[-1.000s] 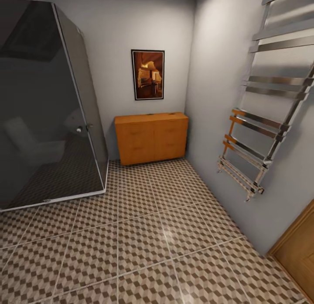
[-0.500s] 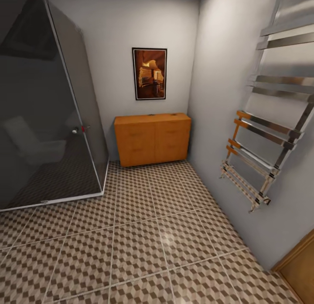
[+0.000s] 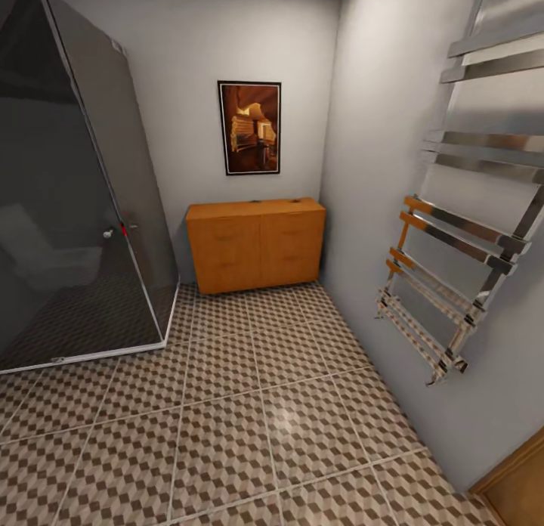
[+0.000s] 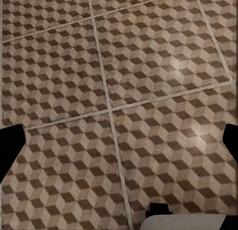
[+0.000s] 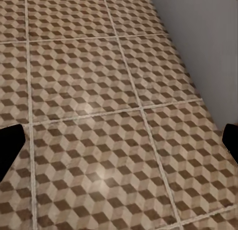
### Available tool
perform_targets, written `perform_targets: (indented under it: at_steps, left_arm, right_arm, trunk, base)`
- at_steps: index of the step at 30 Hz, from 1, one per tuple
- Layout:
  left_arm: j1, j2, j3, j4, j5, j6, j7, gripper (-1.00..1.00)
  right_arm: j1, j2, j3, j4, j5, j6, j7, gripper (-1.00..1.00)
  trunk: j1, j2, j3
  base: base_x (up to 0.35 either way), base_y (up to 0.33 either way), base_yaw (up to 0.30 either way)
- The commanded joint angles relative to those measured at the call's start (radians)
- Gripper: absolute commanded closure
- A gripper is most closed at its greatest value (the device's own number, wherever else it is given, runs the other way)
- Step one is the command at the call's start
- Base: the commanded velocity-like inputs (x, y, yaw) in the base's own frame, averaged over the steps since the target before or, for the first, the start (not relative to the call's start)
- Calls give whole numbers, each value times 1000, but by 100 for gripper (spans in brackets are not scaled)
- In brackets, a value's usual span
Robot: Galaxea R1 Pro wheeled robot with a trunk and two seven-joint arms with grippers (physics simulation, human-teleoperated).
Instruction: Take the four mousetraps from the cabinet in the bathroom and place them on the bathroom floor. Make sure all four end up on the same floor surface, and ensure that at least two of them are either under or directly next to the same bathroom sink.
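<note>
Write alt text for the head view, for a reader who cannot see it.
An orange-brown wooden cabinet stands against the far wall of a bathroom, beyond a cube-patterned tiled bathroom floor. A dark glass shower enclosure stands left, a chrome towel rail hangs right, and a framed picture hangs above the cabinet.

Open stretch of patterned bathroom floor (image 3: 249, 405) leading straight to the cabinet (image 3: 255, 243) at the far wall. Dark glass shower enclosure (image 3: 68, 208) crowding the left, chrome towel rail (image 3: 453, 276) jutting from the right wall.
</note>
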Motion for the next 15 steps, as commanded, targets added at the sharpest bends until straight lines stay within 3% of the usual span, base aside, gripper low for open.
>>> perform_targets:
  at_steps: [1, 9, 15]
  left_arm:
    - [-2, 0, -9, 4, 8, -6, 2, -100]
    - [-2, 0, -9, 3, 8, -5, 2, -100]
    - [-2, 0, -9, 3, 8, -5, 2, -100]
  right_arm:
    - [-1, 0, 9, 0, -10, -3, 0, -100]
    - [-1, 0, 9, 0, -10, -3, 0, -100]
    - [-1, 0, 9, 0, -10, -3, 0, -100]
  trunk:
    - [1, -2, -2]
    - [1, -2, -2]
    - [1, -2, -2]
  base:
    - [255, -174, 0]
    - [261, -154, 0]
    - [267, -58, 0]
